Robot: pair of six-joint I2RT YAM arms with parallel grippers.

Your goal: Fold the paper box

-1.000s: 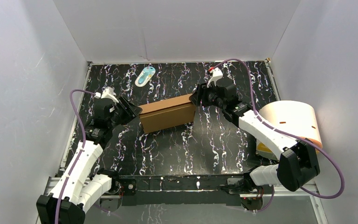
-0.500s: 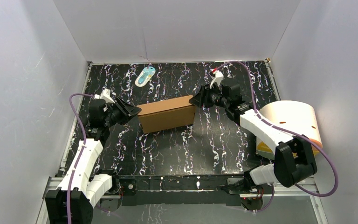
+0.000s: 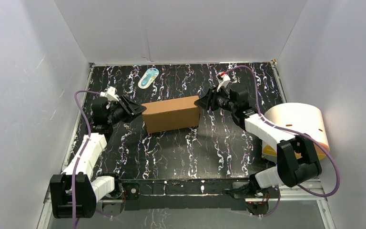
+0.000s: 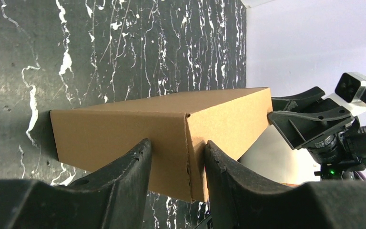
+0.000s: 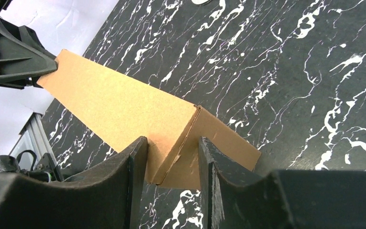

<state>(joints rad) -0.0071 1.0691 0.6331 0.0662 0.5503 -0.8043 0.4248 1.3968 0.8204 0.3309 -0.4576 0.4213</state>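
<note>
Fingers (image 4: 128,167) of left end effector (image 4: 176,145) spread partway, set astride an upright corner edge of the paper box (image 3: 171,113); cardboard showing in the gap, touching, no clear clamp. Same at right end effector (image 5: 171,140): part-spread, straddling the corner at the opposite end. Box directly between the two, held up above the desk (image 3: 181,152) as a closed, shallow rectangular shape, slightly askew to the desk edges. Looks folded up already, so probably a matter of squaring or pressing in the ends. Behind the right end effector, beside its own arm, a cream cylinder (image 3: 298,121); beyond the left end effector toward the far wall, a small white-and-blue oval item (image 3: 148,78), well apart from both. Risks, by judgement: swinging or sliding the box off one set of fingertips through an uneven inward push, with only corners caught; buckling the corrugated wall or crushing a corner through too hard a squeeze; tucked flaps springing open on early release of one end. Best to hold both pushes level and directly opposed.
</note>
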